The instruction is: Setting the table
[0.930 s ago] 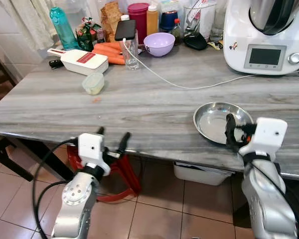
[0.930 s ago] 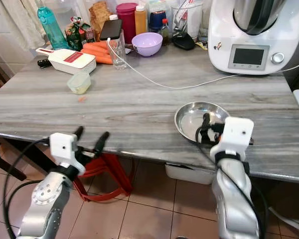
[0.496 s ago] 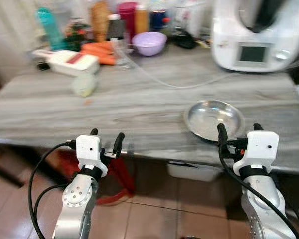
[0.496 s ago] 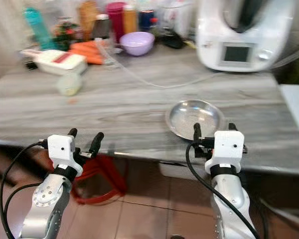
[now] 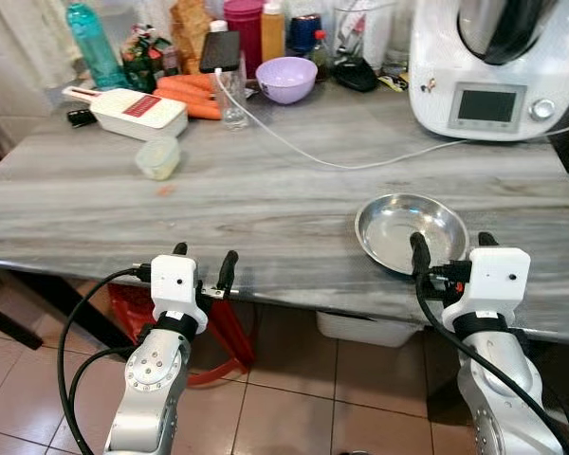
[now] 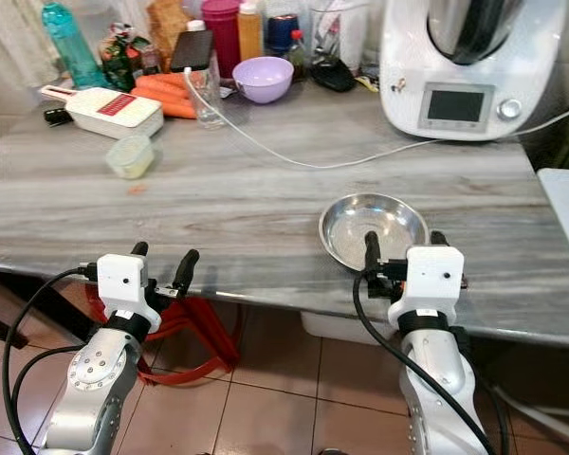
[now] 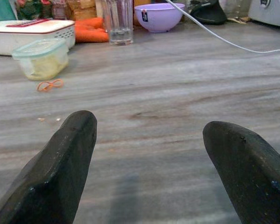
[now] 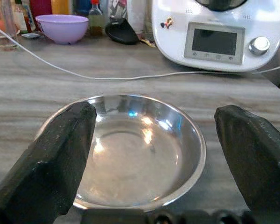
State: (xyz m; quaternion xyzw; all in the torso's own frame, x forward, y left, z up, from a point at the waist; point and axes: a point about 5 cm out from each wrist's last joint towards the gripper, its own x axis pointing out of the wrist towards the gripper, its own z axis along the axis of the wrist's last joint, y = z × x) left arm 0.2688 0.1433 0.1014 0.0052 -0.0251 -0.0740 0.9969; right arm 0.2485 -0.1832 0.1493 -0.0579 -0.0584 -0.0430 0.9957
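Note:
A round steel plate (image 5: pixel 411 230) lies empty on the grey marble table (image 5: pixel 266 199), near its front edge on the right. My right gripper (image 5: pixel 452 248) hovers at the plate's near rim, open, with nothing between its fingers. In the right wrist view the plate (image 8: pixel 135 149) sits just beyond the two spread fingers (image 8: pixel 56 154). My left gripper (image 5: pixel 205 258) is open at the table's front edge on the left, holding nothing. Its wrist view looks across bare tabletop (image 7: pixel 177 93).
At the back stand a purple bowl (image 5: pixel 287 79), a glass with a phone (image 5: pixel 232 95), a white food processor (image 5: pixel 488 66), carrots (image 5: pixel 192 90), a white slicer (image 5: pixel 137 112) and a teal bottle (image 5: pixel 85 43). A small lidded tub (image 5: pixel 157 156) and a white cable (image 5: pixel 341 161) lie mid-table.
The camera swung and steadied. My right gripper has drawn back a little from over the plate's rim toward the table's front edge. The plate and the left gripper stay where they were.

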